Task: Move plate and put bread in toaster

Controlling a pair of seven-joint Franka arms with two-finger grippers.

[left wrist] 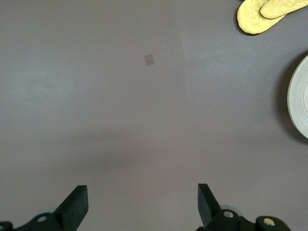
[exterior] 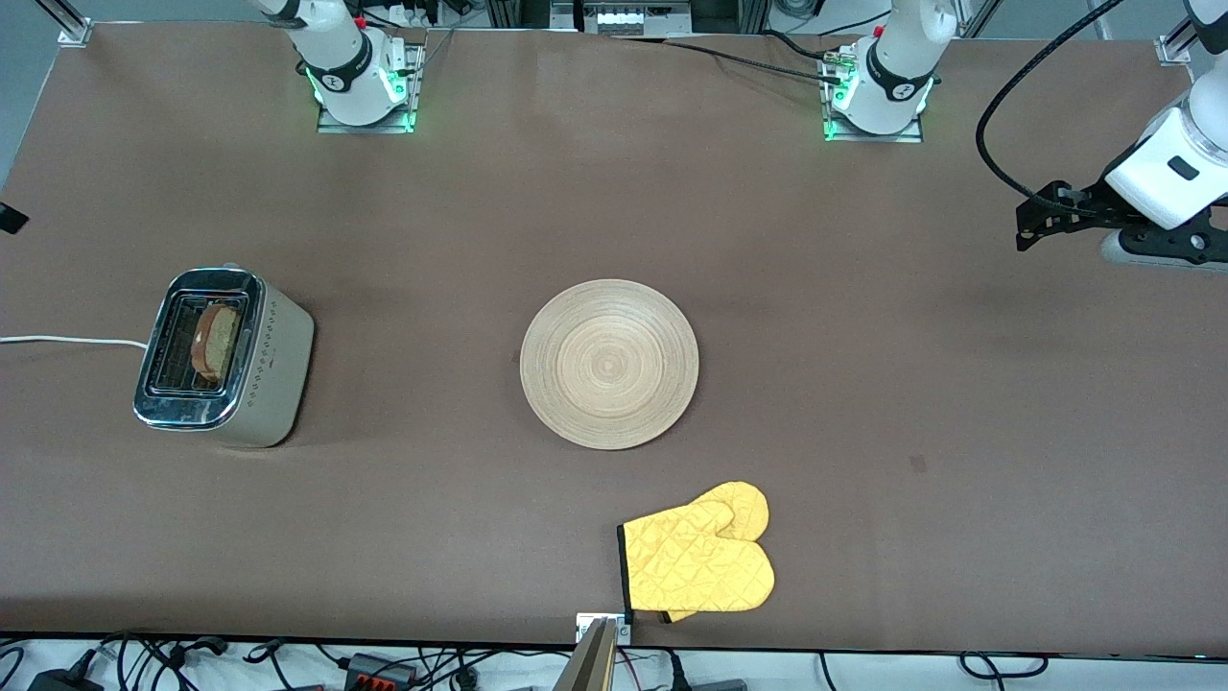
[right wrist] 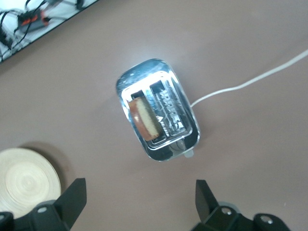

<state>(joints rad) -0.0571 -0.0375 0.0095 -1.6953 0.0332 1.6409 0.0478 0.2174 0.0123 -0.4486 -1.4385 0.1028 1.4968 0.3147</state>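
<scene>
The toaster stands toward the right arm's end of the table. The bread sits in its slot on the plate's side, its top edge showing. The plate lies bare at mid-table. My left gripper hangs open and empty over the left arm's end of the table, apart from everything. In the left wrist view it is over bare table, with the plate's rim at the edge. My right gripper is open and empty, high above the table beside the toaster and bread. It is almost out of the front view.
A yellow oven mitt lies near the table's front edge, nearer to the camera than the plate; it also shows in the left wrist view. The toaster's white cord runs off the right arm's end of the table.
</scene>
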